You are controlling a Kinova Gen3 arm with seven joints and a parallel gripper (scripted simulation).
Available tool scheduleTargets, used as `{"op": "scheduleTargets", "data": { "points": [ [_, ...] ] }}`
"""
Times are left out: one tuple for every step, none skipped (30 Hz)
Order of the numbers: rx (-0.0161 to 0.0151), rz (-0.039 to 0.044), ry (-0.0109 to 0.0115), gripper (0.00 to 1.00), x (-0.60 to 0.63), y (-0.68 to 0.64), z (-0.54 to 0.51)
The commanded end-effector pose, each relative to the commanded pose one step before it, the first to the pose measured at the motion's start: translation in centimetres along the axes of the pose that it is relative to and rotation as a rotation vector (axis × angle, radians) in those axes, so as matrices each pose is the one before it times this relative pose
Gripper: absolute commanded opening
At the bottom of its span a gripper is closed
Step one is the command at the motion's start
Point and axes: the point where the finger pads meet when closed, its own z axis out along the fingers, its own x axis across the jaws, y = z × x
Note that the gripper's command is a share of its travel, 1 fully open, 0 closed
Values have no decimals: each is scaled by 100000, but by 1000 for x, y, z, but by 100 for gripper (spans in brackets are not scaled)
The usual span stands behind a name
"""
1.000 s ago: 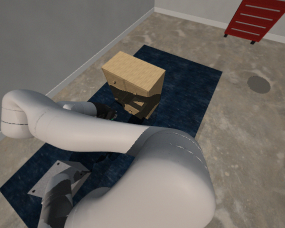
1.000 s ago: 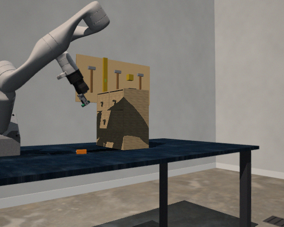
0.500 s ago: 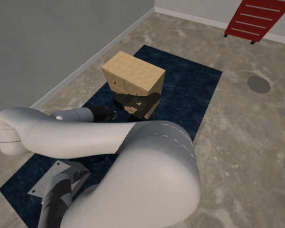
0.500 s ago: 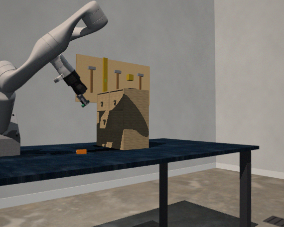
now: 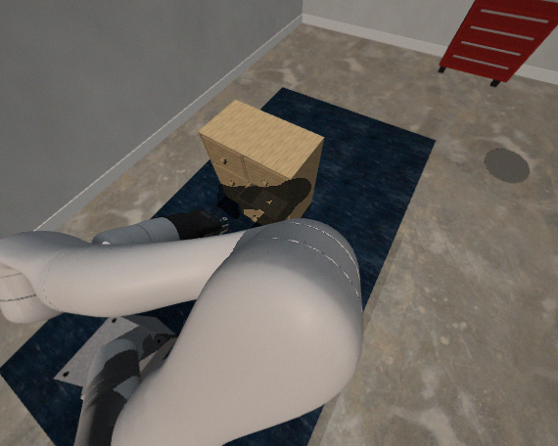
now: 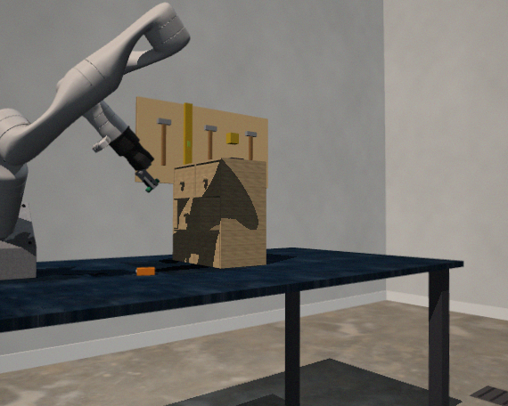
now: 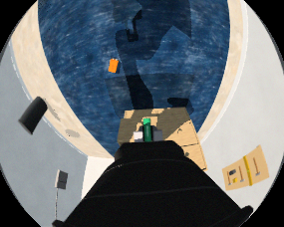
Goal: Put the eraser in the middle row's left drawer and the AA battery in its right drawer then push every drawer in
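Battery Aloft Before the Wooden Chest

A green AA battery (image 5: 223, 219) (image 6: 148, 190) (image 7: 147, 130) is held between the fingers of the gripper (image 5: 225, 225) (image 6: 150, 182) (image 7: 146, 130), closed narrowly around it above the desk (image 5: 373, 147) (image 6: 362, 267) (image 7: 80, 50). The gripper slants down toward the small chest (image 5: 265, 137) (image 6: 243, 245) (image 7: 198, 149), apart from its front and level with the upper drawers in the exterior view. The right drawer of the middle row (image 5: 270, 207) (image 6: 187, 223) juts out of the front, its face partly in shadow (the arm throws a broad one), while the two drawers of the top row look pushed in. The chest stands upright toward the desk's far end, opposite the arm's base, and in the top view lies closer to the desk's left long edge than to its right one.

An orange block (image 6: 146, 271) (image 7: 113, 65) lies flat on the desk between the base and the chest, toward the long edge nearest the exterior camera; whether it is the eraser cannot be told. The arm (image 5: 275, 313) (image 6: 90, 76) arches high over the desk from a pale base plate (image 5: 79, 359) (image 6: 10, 263) at the end opposite the chest, and hides part of the desk from above.

Beyond the desk, a tan pegboard (image 6: 243, 153) (image 7: 229, 181) carries hammers (three of them) and a yellow level (image 6: 188, 133) (image 7: 247, 170). A red cabinet (image 5: 507, 41) stands by the wall, past the desk's far edge.
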Motion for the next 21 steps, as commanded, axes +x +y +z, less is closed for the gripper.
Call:
{"op": "scheduleTargets", "data": {
  "points": [
    [-1250,-742,312,31,166,-52,-112],
    [-454,6,9,31,-2,2,-9],
    [-438,7,11,31,-2,4,-10],
    [-384,-2,-5,31,1,-12,2],
    [-361,-3,-7,31,2,-13,4],
    [-348,-2,-6,31,1,-11,3],
    [-334,-2,-4,31,1,-9,2],
    [-319,-1,-3,31,0,-7,1],
    [-304,0,-2,31,0,-5,0],
    [-288,0,-1,31,0,-4,-1],
    [-273,0,0,31,0,-3,-1],
    [-257,1,1,31,0,-1,-2],
    [-240,1,1,31,0,-1,-2],
    [0,0,0,31,0,0,0],
    [0,0,0,31,0,0,0],
    [-224,1,2,31,0,0,-2],
    [-207,1,2,31,0,1,-2],
    [-191,1,2,31,0,1,-2],
    [-175,1,2,31,0,1,-2],
    [-159,1,2,31,0,1,-2],
    [-143,1,2,31,0,2,-2]
  ]
}}
